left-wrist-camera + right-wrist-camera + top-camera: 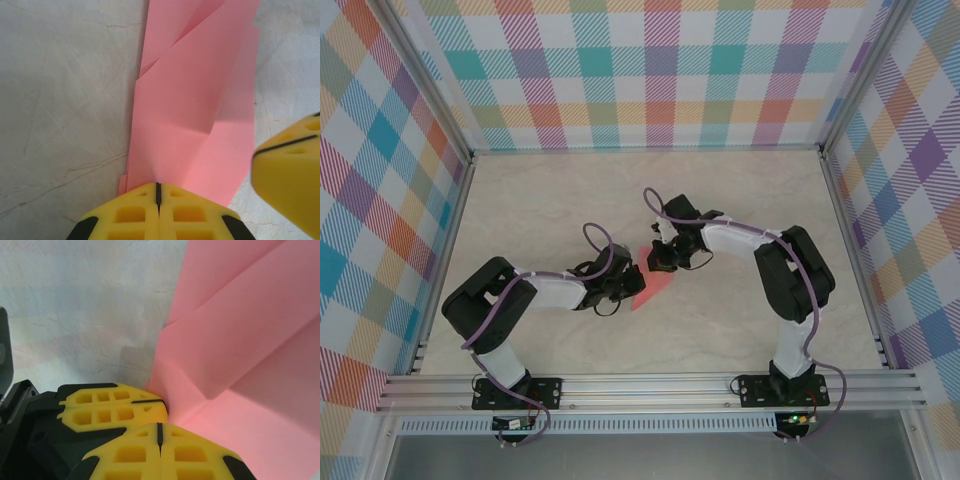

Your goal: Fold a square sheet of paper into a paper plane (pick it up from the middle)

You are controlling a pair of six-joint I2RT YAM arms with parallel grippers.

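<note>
The square sheet of paper is salmon pink and creased into a narrow pointed shape like a paper plane. It lies on the table between both arms. My left gripper is shut, its yellow tips resting on the paper's near edge, a small tab poking out beneath them. My right gripper is shut too, its tips against a raised fold of the paper. The left fingers touch the same corner. Nothing shows between either pair of jaws.
The pale marbled tabletop is walled by a metal frame with checked panels at the back and sides. An aluminium rail carries both arm bases at the near edge. The right finger hangs beside the paper's right edge.
</note>
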